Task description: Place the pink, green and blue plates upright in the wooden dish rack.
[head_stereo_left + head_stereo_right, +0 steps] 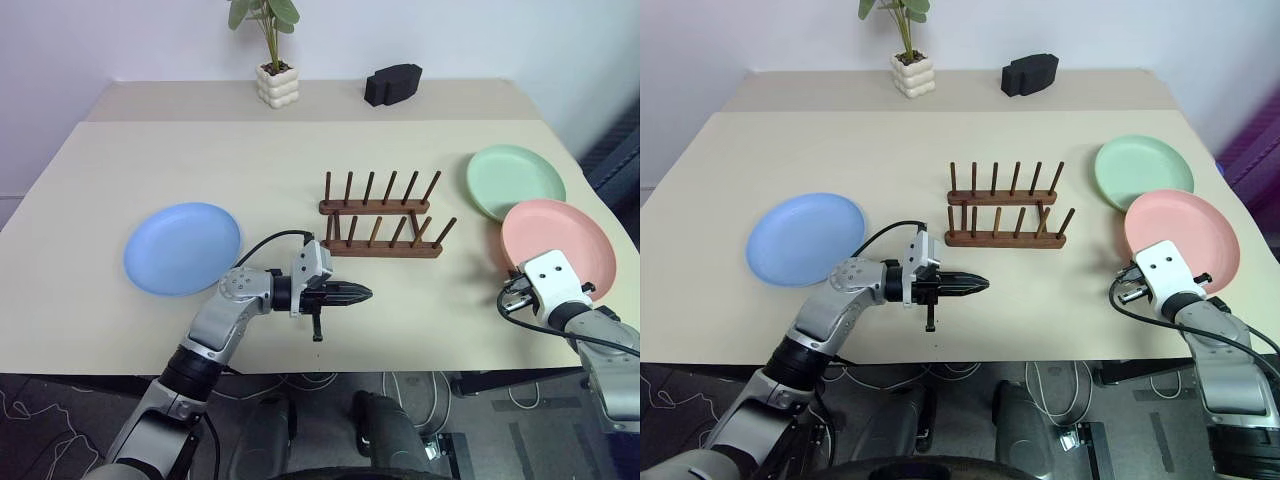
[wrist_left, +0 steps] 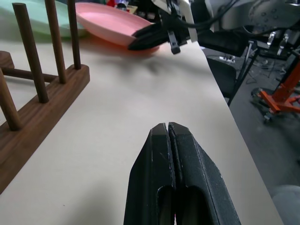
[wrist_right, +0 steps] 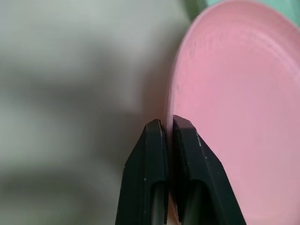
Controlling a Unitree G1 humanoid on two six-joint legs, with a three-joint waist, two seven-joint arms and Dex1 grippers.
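The pink plate [image 1: 560,238] lies flat at the table's right front, partly overlapping the green plate [image 1: 515,180] behind it. My right gripper [image 3: 168,124] is shut on the pink plate's near left rim, one finger above it and one below. The blue plate [image 1: 182,248] lies flat at the left. The wooden dish rack [image 1: 380,215] stands in the middle with nothing between its pegs. My left gripper [image 1: 365,293] is shut and holds nothing. It hovers just in front of the rack and points to the right.
A potted plant [image 1: 272,70] and a black block [image 1: 392,84] stand on the far part of the table [image 1: 200,160]. The table's right edge runs close beside the pink and green plates.
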